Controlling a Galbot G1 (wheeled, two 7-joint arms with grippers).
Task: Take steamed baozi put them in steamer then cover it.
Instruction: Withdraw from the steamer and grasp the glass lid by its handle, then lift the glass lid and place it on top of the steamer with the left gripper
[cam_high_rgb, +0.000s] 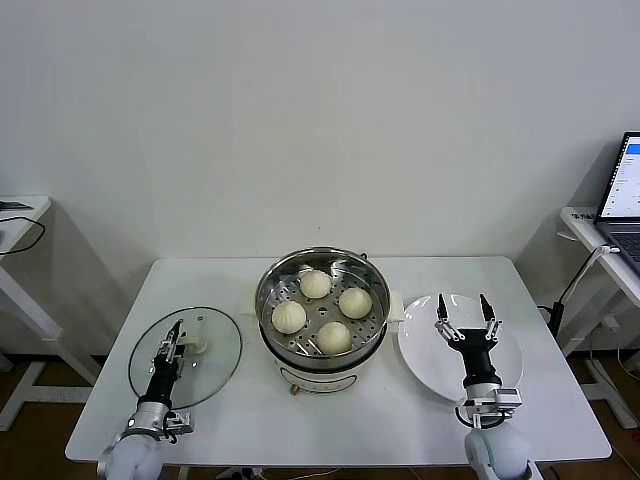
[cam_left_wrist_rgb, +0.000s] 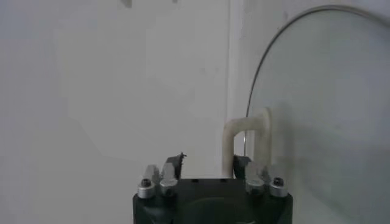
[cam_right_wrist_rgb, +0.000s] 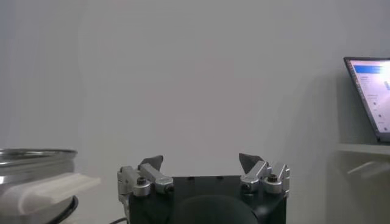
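Observation:
The four baozi (cam_high_rgb: 316, 284) (cam_high_rgb: 355, 302) (cam_high_rgb: 289, 317) (cam_high_rgb: 334, 337) lie on the perforated tray inside the steamer (cam_high_rgb: 263, 300) at the table's middle. The steamer is uncovered; its rim also shows in the right wrist view (cam_right_wrist_rgb: 30, 159). The glass cover (cam_high_rgb: 215, 372) lies flat on the table to the steamer's left. My left gripper (cam_high_rgb: 176, 335) is low over it, beside its cream handle (cam_high_rgb: 198, 345). In the left wrist view the gripper (cam_left_wrist_rgb: 208, 161) is open, and one leg of the handle (cam_left_wrist_rgb: 229, 146) stands between the fingers, close to one of them. My right gripper (cam_high_rgb: 463, 308) (cam_right_wrist_rgb: 201, 161) is open and empty above the white plate.
A white plate (cam_high_rgb: 425, 362) lies empty to the right of the steamer. A laptop (cam_high_rgb: 625, 200) stands on a side table at the far right. Another side table (cam_high_rgb: 15, 215) stands at the far left. The wall is close behind the table.

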